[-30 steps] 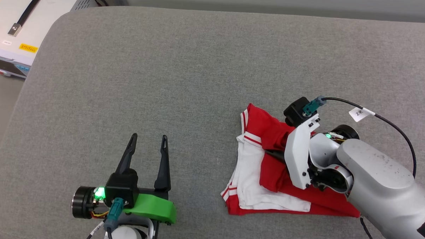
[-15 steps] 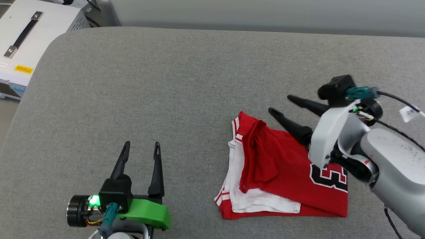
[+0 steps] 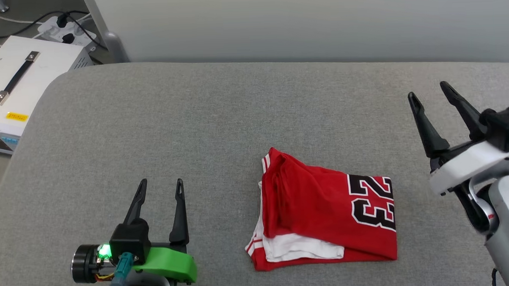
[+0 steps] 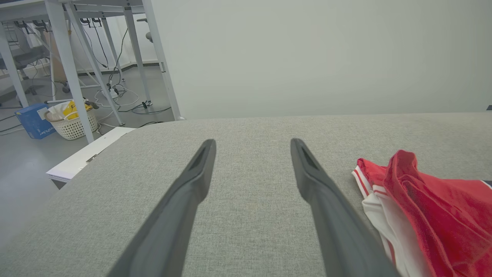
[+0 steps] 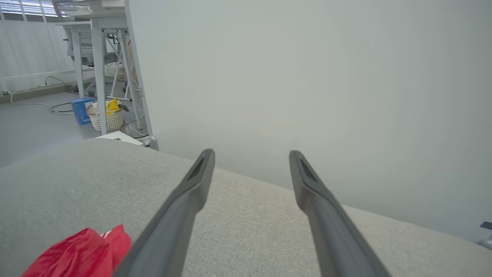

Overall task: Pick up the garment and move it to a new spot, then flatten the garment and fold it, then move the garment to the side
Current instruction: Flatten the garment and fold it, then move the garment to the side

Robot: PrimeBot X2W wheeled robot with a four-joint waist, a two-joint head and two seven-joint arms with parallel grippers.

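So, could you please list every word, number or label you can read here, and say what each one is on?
"23": black with white outline, on the folded red garment.
Too small to read: the yellow sticker on the white case.

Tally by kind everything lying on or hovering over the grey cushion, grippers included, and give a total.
Shirts: 1, the folded red shirt lying on the cushion
Grippers: 2, the left gripper and the right gripper, both open and empty, one on each side of the shirt
Total: 3
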